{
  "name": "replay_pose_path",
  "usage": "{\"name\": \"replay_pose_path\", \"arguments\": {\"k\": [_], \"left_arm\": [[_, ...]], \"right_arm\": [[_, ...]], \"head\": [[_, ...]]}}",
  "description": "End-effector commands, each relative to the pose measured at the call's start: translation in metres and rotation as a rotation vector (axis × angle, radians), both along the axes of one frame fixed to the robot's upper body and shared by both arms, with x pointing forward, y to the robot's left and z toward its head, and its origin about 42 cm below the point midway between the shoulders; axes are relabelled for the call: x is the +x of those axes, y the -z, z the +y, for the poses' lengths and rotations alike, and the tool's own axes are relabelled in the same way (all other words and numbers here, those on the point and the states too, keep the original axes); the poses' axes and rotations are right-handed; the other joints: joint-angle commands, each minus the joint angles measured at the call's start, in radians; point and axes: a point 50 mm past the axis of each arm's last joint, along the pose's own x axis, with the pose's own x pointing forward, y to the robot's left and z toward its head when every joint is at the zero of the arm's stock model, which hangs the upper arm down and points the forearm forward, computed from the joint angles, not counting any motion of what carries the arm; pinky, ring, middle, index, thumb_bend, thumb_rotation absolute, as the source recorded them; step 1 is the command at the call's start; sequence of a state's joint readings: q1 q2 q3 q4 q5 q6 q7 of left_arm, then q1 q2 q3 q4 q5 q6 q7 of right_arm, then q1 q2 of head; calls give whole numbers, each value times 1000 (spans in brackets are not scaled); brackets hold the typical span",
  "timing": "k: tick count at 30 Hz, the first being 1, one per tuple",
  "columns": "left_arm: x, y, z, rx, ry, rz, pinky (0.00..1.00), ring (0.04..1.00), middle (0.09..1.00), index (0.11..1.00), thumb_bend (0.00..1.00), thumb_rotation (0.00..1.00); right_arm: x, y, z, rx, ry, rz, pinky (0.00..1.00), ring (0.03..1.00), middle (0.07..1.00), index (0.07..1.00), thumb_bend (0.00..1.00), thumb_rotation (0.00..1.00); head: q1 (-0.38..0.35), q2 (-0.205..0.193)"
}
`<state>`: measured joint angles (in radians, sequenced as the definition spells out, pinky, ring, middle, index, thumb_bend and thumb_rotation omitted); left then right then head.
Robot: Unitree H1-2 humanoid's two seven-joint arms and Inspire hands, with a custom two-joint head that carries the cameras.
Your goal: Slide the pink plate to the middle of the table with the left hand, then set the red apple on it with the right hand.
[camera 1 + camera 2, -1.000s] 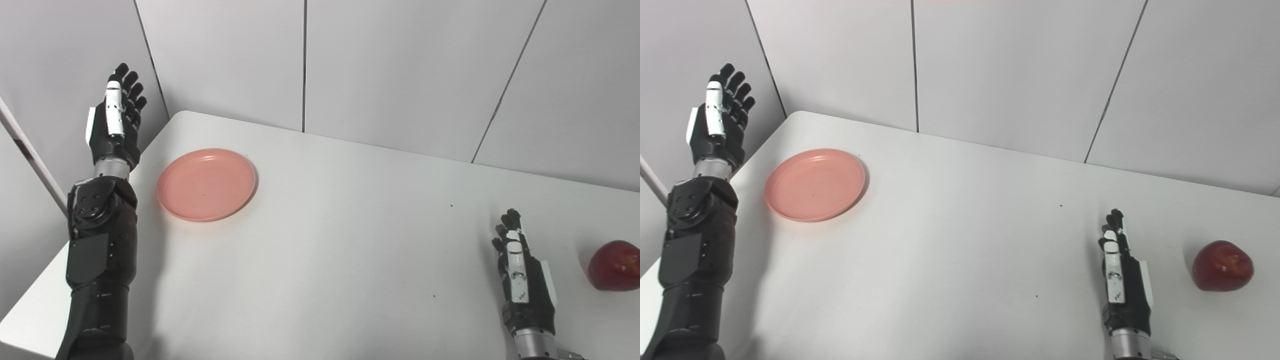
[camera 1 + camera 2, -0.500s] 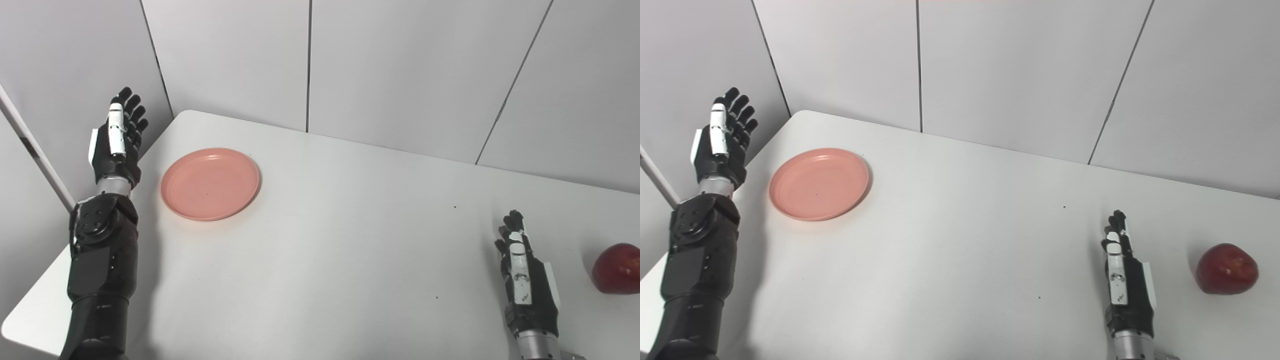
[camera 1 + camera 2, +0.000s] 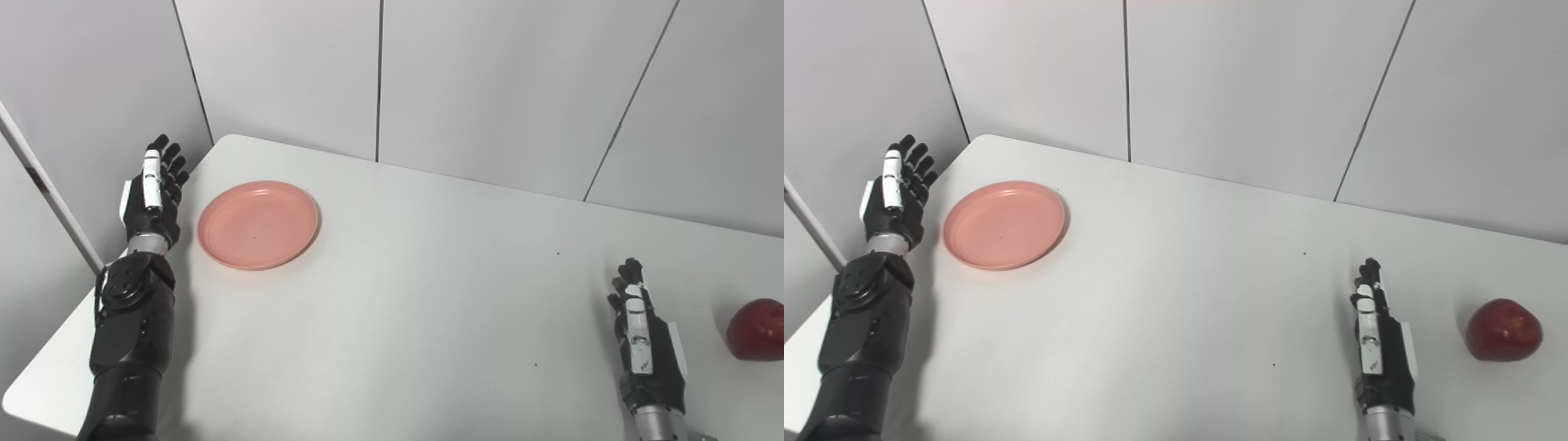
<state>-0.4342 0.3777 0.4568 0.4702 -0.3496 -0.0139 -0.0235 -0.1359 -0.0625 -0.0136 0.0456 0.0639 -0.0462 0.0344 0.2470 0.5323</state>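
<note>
A pink plate (image 3: pixel 257 223) lies flat near the table's far left corner, with nothing on it. My left hand (image 3: pixel 153 196) is held upright and open just left of the plate, by the table's left edge, a small gap apart from the rim. A red apple (image 3: pixel 1504 329) rests on the table at the far right. My right hand (image 3: pixel 1380 349) stays open and low over the table, left of the apple, with a clear gap between them.
The white table (image 3: pixel 416 306) spans the view, with its rounded far left corner and left edge close to my left arm. Grey wall panels (image 3: pixel 490 86) stand right behind the table's far edge.
My left hand has come down and moved right, closer to the plate's left rim. The view has shifted slightly. The plate, the apple and my right hand have stayed put.
</note>
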Motion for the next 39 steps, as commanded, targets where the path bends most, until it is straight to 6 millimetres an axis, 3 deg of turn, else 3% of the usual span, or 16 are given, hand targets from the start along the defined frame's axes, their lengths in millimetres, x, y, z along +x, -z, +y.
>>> {"name": "replay_pose_path", "arguments": {"k": [1,10,17,28,39], "left_arm": [[6,-22,5,40,-12,-81,941,941,937,917,306,1000],[5,-8,2,-9,-11,-56,946,932,919,893,299,1000],[5,5,2,-31,29,-28,981,965,956,935,248,1000],[9,27,-3,-23,40,29,988,971,967,955,320,1000],[13,42,-9,-42,69,59,958,946,941,916,345,1000]], "right_arm": [[2,-15,0,3,-5,-67,1000,998,986,982,212,1000],[3,-14,-2,4,-7,-67,1000,1000,990,986,198,1000],[3,-14,-2,8,-14,-70,1000,1000,996,994,195,1000],[3,-15,-2,2,-13,-72,1000,999,993,992,191,1000],[2,-16,0,8,-4,-65,1000,994,986,983,210,1000]], "head": [[0,1],[1,2],[3,3],[1,6],[-3,9]]}}
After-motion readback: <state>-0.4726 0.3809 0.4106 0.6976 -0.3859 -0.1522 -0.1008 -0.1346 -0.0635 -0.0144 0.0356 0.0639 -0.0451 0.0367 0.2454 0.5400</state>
